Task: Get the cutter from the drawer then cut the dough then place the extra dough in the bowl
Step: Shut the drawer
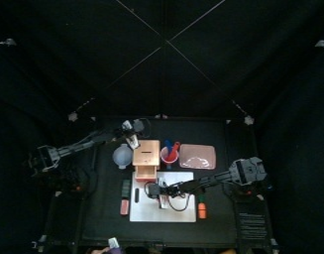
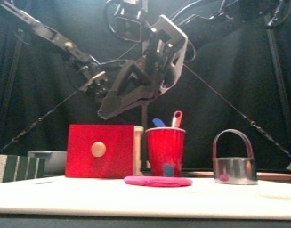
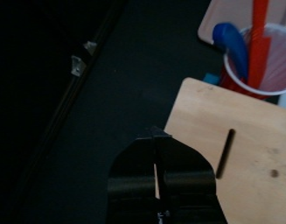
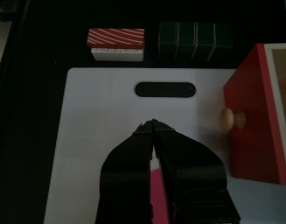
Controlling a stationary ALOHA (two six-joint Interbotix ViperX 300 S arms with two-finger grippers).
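White plastic cutting board (image 1: pixel 181 180) lies at the table's front seen from above, with a pale wooden box (image 1: pixel 149 155) behind it and a flat pink tray (image 1: pixel 199 156) beside that. From the front, a flat pink dough disc (image 2: pixel 157 181) rests on the board before a red cup (image 2: pixel 165 150). The round metal cutter with wire handle (image 2: pixel 234 166) stands to its right.

In the left wrist view, the left gripper (image 3: pixel 156 144) hovers at the box's edge, jaws pressed together and holding nothing. In the right wrist view, the right gripper (image 4: pixel 151 129) is closed above the board. A pink sliver shows between its jaws, and I cannot tell whether it is gripped.
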